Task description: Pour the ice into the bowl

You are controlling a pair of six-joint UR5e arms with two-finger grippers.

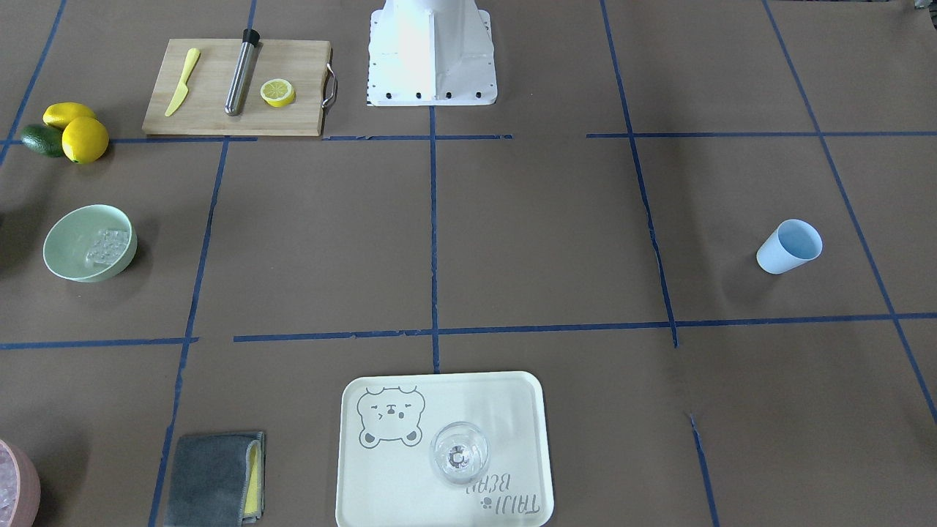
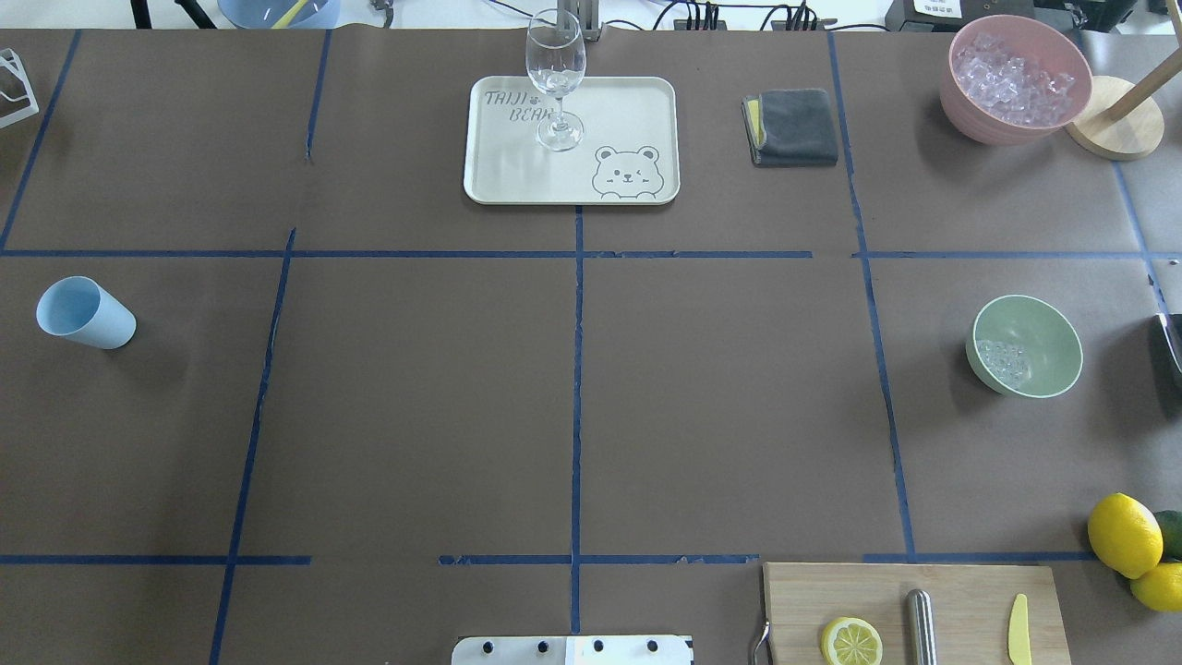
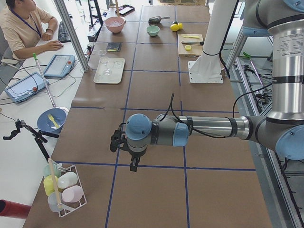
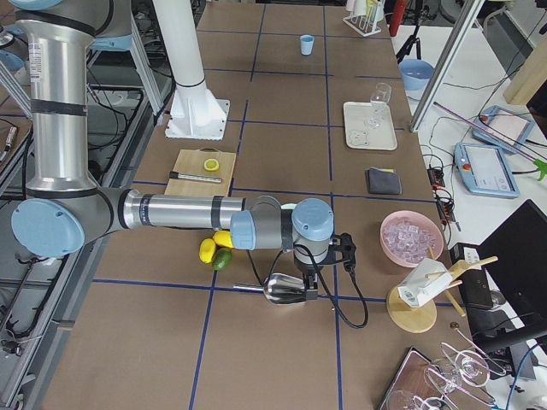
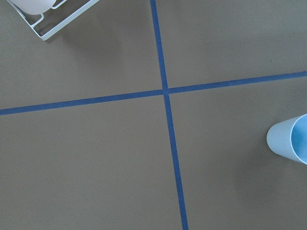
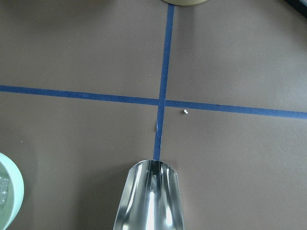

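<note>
matte bowl (image 2: pixel 1045 334) w/ glassy ice (image 2: pixel 1002 360); shiny metal scoop (image 6: pixel 149 201)

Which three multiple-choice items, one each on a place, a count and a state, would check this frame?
1. The wine glass stands
A. on the cutting board
B. on the tray
C. beside the blue cup

2. Whole lemons on the table:
A. two
B. one
C. four

3. The mint-green bowl
A. is empty
B. lies upside down
C. holds ice

Key: 1 B, its foot rests on the bear-printed tray; 2 A, two lie close together near the cutting board; 3 C, clear cubes lie inside it.
</note>
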